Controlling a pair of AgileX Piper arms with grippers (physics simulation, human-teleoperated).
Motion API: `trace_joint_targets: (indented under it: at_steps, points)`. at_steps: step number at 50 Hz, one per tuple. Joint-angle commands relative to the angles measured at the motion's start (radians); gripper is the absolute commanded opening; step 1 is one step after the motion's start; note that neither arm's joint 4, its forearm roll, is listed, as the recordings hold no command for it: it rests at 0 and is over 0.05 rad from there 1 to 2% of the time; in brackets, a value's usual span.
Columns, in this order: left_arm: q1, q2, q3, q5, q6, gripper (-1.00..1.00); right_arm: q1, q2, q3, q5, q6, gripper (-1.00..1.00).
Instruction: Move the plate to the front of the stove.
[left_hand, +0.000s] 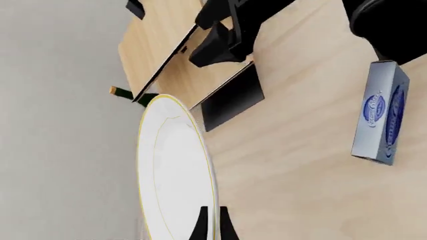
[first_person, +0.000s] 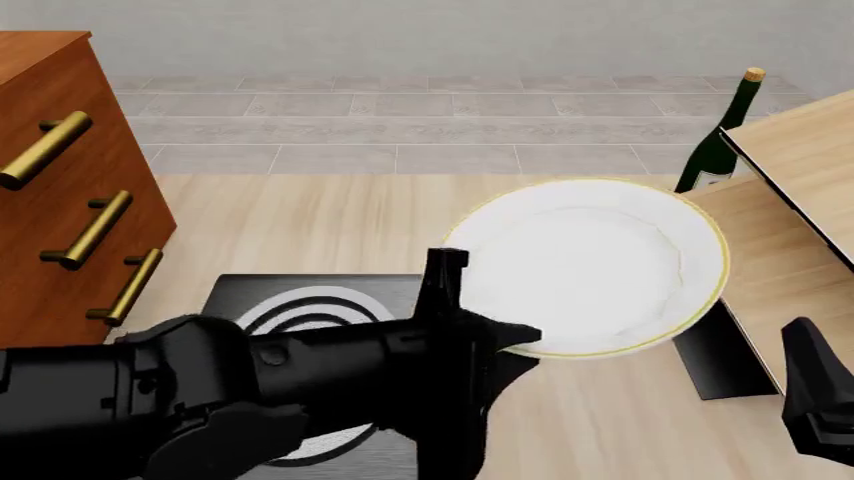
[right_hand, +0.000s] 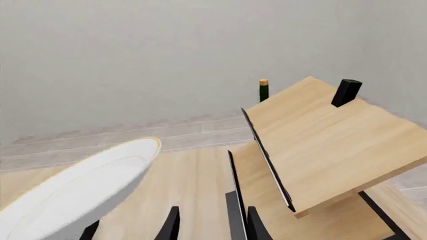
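Gripping the plate (first_person: 587, 265) by its near edge, the left gripper (first_person: 461, 330) holds it lifted and tilted, right of the stove (first_person: 314, 300). Placing it in front remains. The right gripper (right_hand: 210, 225) stands open, empty.

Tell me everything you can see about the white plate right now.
The plate is round, white and shallow, with a thin yellow-gold rim line and a smooth, glossy ceramic look. It is empty. It is lifted off the table and tilted, its face turned toward the front camera. The left gripper grips its near edge, one finger on each side of the rim, as the left wrist view shows. It hangs to the right of the stove, in front of a green bottle. Nothing else touches it.
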Motion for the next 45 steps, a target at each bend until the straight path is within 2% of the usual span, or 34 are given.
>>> trace_joint_targets:
  at_steps: [1, 2, 4, 7, 9, 11, 12, 15, 19, 24, 28, 30, 32, 33, 38, 45]
  points:
    - [0.043, -0.041, 0.152, -0.192, 0.163, -1.00, 0.011, 0.000, -0.002, -0.012, -0.002, 1.00]
    - [0.052, -0.043, 0.174, -0.229, 0.185, -1.00, 0.012, 0.000, -0.004, -0.013, 0.001, 1.00]
    - [0.073, -0.020, 0.245, -0.343, 0.275, -1.00, 0.016, 0.000, -0.008, -0.011, 0.001, 1.00]
    - [0.086, -0.027, 0.255, -0.361, 0.263, -1.00, 0.028, 0.000, -0.025, -0.001, 0.003, 1.00]
    - [0.103, -0.002, 0.306, -0.463, 0.332, -1.00, 0.032, 0.000, -0.037, 0.008, 0.000, 1.00]
    - [0.108, 0.005, 0.323, -0.496, 0.353, -1.00, 0.042, 0.000, -0.053, 0.016, 0.006, 1.00]
    - [0.106, 0.020, 0.348, -0.538, 0.385, -1.00, 0.045, 0.000, -0.061, 0.023, 0.003, 1.00]
    - [0.123, 0.018, 0.356, -0.568, 0.389, -1.00, 0.065, 0.000, -0.090, 0.043, 0.007, 1.00]
    - [0.138, 0.060, 0.392, -0.684, 0.452, -1.00, 0.091, 0.000, -0.127, 0.073, 0.017, 1.00]
    - [0.138, 0.073, 0.402, -0.729, 0.470, -1.00, 0.148, 0.000, -0.170, 0.133, 0.065, 1.00]
    - [0.138, 0.075, 0.405, -0.742, 0.475, -1.00, 0.197, 0.000, -0.219, 0.186, 0.126, 1.00]
    - [0.138, 0.087, 0.410, -0.760, 0.483, -1.00, 0.222, 0.001, -0.245, 0.231, 0.113, 1.00]
    - [0.139, 0.096, 0.412, -0.774, 0.487, -1.00, 0.247, 0.001, -0.266, 0.253, 0.152, 1.00]
    - [0.138, 0.103, 0.414, -0.787, 0.493, -1.00, 0.250, 0.002, -0.284, 0.289, 0.129, 1.00]
    - [0.130, 0.100, 0.409, -0.789, 0.494, -1.00, 0.335, 0.027, -0.334, 0.328, 0.169, 1.00]
    - [0.123, 0.096, 0.408, -0.791, 0.496, -1.00, 0.394, 0.081, -0.374, 0.332, 0.176, 1.00]
